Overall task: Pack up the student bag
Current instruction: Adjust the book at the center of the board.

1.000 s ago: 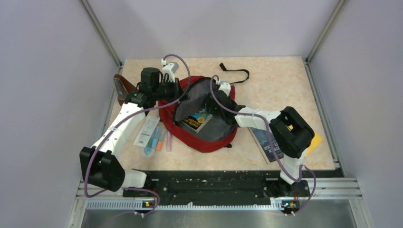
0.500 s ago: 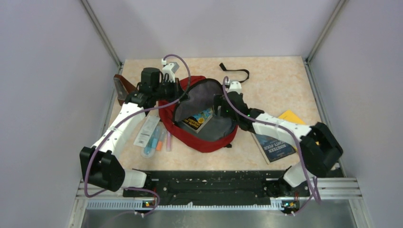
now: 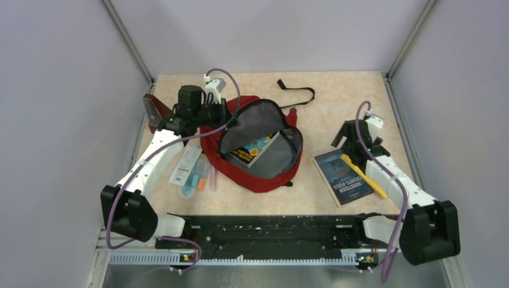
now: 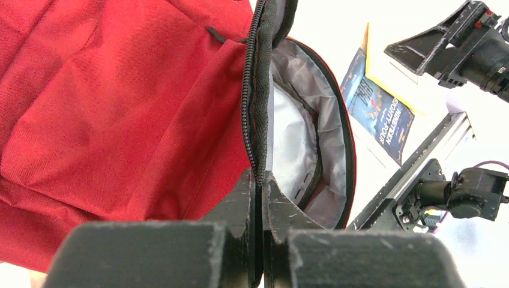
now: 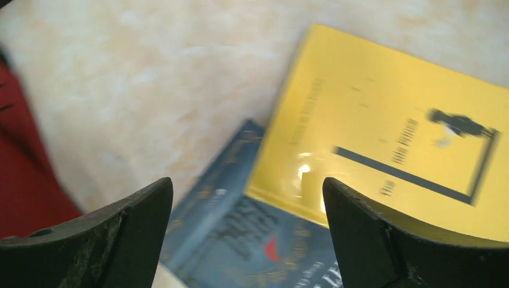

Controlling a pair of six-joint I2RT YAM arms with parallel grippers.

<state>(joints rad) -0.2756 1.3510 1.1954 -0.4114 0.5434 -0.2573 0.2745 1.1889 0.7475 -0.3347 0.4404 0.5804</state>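
Observation:
The student bag (image 3: 259, 177) lies dark red at the table's middle, its main opening held wide so the grey lining shows. A blue-and-yellow book (image 3: 252, 150) lies inside it. My left gripper (image 3: 231, 120) is shut on the zipper edge of the bag's opening (image 4: 258, 120), as the left wrist view (image 4: 259, 180) shows. My right gripper (image 3: 349, 143) is open and empty, hovering over a dark blue book (image 3: 339, 179) and a yellow book (image 3: 367, 179) right of the bag. In the right wrist view (image 5: 248, 198) the yellow book (image 5: 390, 138) overlaps the blue one (image 5: 240, 240).
A clear pouch with pens (image 3: 193, 171) lies left of the bag under my left arm. A small brown pouch (image 3: 155, 109) sits at the far left. A black strap (image 3: 298, 92) trails behind the bag. Grey walls close in the left, right and far sides.
My right gripper has come out of the bag's opening and swung right, to above the two books. The left gripper has kept its hold on the zipper edge.

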